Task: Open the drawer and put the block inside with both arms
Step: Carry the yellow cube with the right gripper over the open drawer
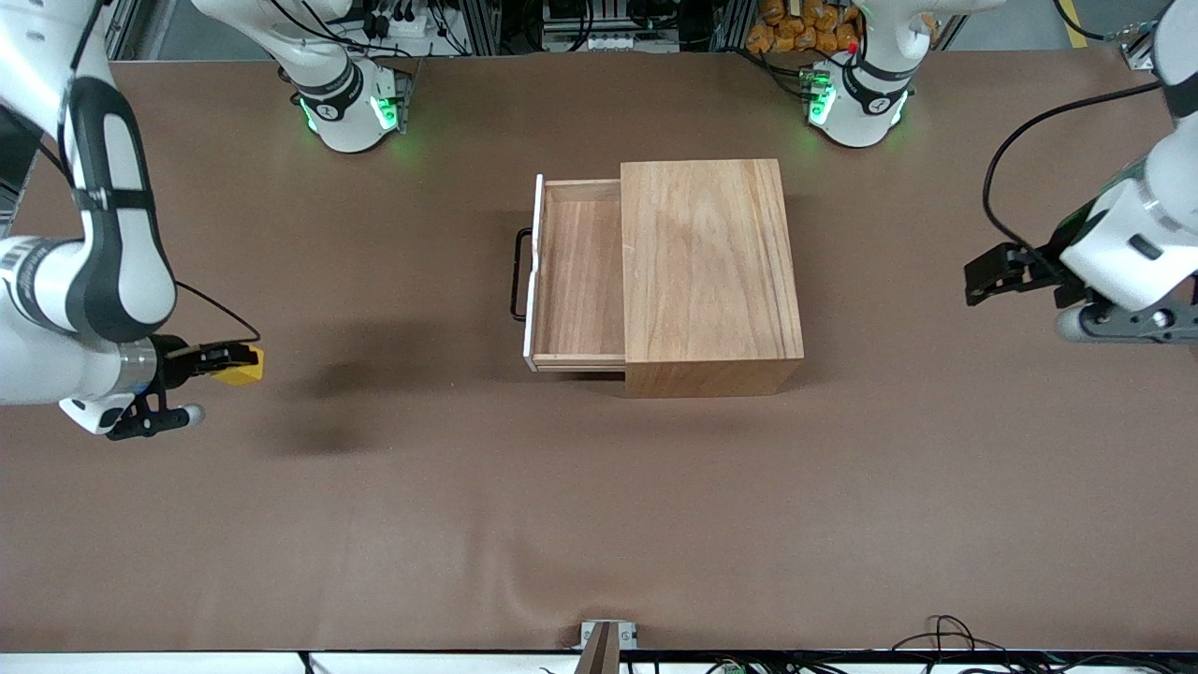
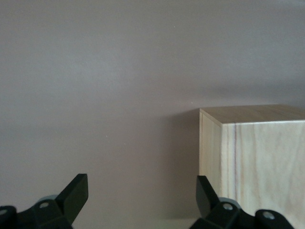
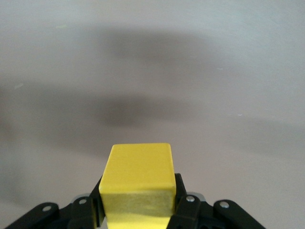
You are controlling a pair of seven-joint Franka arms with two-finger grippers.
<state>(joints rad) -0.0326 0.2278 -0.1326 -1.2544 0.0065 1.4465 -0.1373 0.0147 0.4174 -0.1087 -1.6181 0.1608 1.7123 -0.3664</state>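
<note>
I see the large light wooden box (image 1: 711,271) sitting mid-worktop on the brown worktop (image 1: 599,505). That box is my landmark. Its light wooden sliding drawer (image 1: 578,281) with the white-edged front panel is pulled out toward the right arm's end of the worktop, roughly half its tray exposed. The thin black wire handle (image 1: 518,275) sits on the outside of that front panel. The exposed tray floor shows bare wood, with nothing lying on it. The part under the box top I can't see into.

The small bright yellow cube block (image 1: 240,368) isn't in the drawer. It's held in the right claw (image 1: 227,360), up over bare worktop, well apart from the box toward the right arm's end. In the right wrist view the right claw (image 3: 138,202) has its fingers clamped tight on both sides of the block (image 3: 138,179), whose top face is clear and level. A dark shadow falls on the worktop below it.

The left claw (image 1: 987,278) hangs over bare worktop, well apart from the box toward the left arm's end, pointing back at the box. In the left wrist view its fingers (image 2: 74,193) are spread wide with nothing between them, and a corner of the box (image 2: 252,157) shows past one fingertip. This arm is moving.
</note>
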